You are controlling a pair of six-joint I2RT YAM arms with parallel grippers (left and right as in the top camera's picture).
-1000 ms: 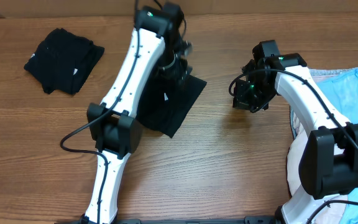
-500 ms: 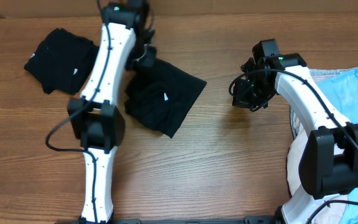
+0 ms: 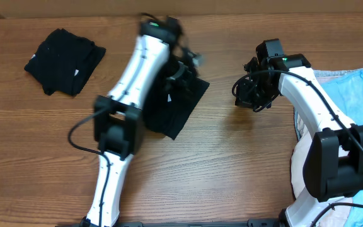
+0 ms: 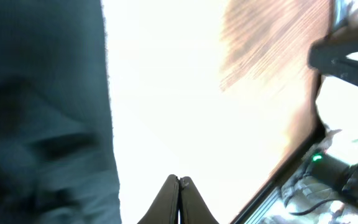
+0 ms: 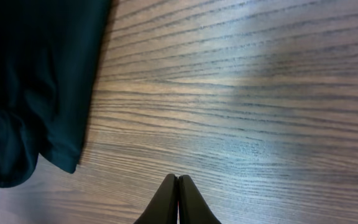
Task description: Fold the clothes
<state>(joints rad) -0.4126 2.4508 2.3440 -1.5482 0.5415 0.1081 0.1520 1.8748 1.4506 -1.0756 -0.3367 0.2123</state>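
A folded black garment (image 3: 180, 104) lies on the wooden table near the middle, partly under my left arm. My left gripper (image 3: 195, 60) is blurred above its far right corner. In the left wrist view that gripper (image 4: 179, 180) is shut on nothing, with dark cloth (image 4: 42, 118) off to its left. To the right of the garment, my right gripper (image 3: 238, 94) hovers over bare wood. The right wrist view shows it (image 5: 178, 179) shut and empty, with the garment's edge (image 5: 36, 81) at the left.
A second folded black garment (image 3: 65, 60) sits at the far left. Light blue and pale clothes (image 3: 358, 94) are piled at the right edge beside the right arm's base. The left arm (image 3: 140, 75) crosses the table from front to back.
The left arm swung out to the left, then back to the right over the central garment. The garment and the right arm have stayed in place.
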